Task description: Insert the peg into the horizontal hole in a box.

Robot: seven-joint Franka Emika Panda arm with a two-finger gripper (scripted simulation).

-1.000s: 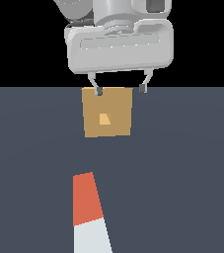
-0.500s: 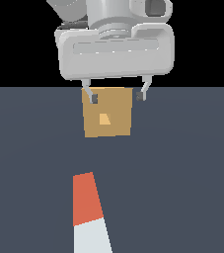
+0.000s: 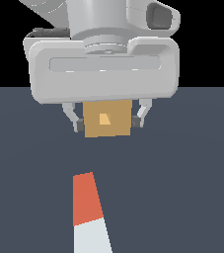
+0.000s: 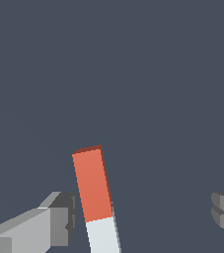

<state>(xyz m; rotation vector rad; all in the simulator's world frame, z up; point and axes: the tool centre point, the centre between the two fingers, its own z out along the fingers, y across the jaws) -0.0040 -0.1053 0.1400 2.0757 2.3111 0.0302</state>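
Note:
The peg lies flat on the dark floor in the near part of the exterior view, orange-red half pointing away, white half running off the frame's lower edge. The tan-brown box stands farther back, its upper part hidden behind my hand, with the lighter square hole in its face. My gripper hangs open in front of the box, one finger showing on each side of it, nothing between them. In the wrist view the peg lies between the spread fingertips, close beside the left one and well apart from the right.
The dark grey floor stretches all around the peg and box. Beyond its far edge the background is black. The large grey hand body covers the box's top in the exterior view.
My hand has come lower and nearer the exterior camera, looking much larger; its fingers now flank the box's image instead of sitting at its top. Peg and box have not moved.

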